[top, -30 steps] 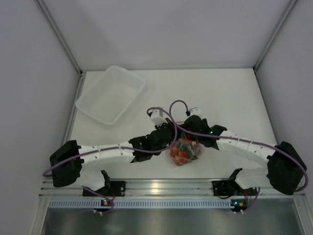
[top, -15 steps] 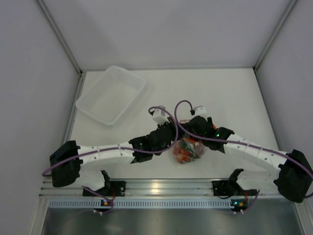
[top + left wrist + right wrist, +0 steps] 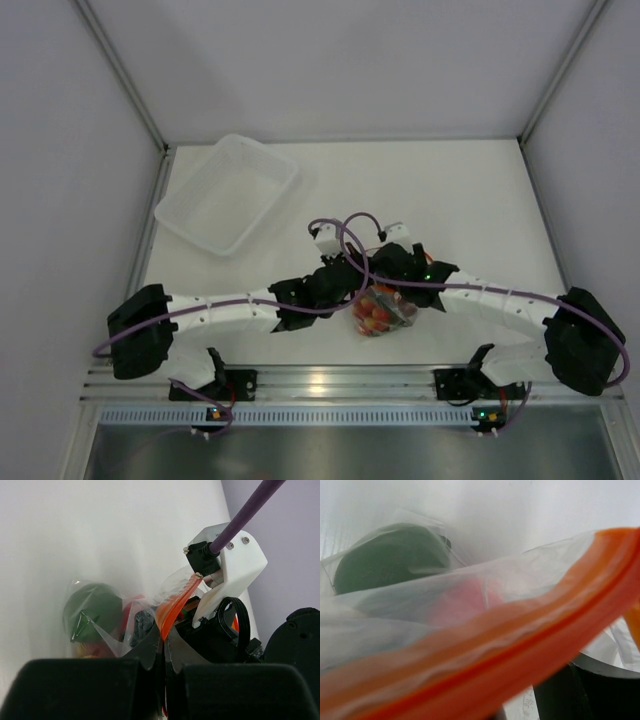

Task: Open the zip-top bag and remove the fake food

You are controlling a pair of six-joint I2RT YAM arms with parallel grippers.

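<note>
Top view: left hand (image 3: 358, 288) and right hand (image 3: 392, 282) crowd the zip-top bag (image 3: 380, 312) near the bench's (image 3: 470, 190) front edge, so you can't see the grips. Left wrist: left hand's clenched on the orange zip strip (image 3: 175, 605), with the green ball (image 3: 92, 611) inside. Right wrist: it's all blurry strip, so can't tell the right hand's state.

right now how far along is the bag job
Done: the left fingers are pinched shut on the bag, just beside its orange zip strip. In hand: the right fingers are up at the strip, spread, with no grip visible. Left: the strip looks unopened where it shows, and the toy food, including a green ball, is all inside the bag.
</note>
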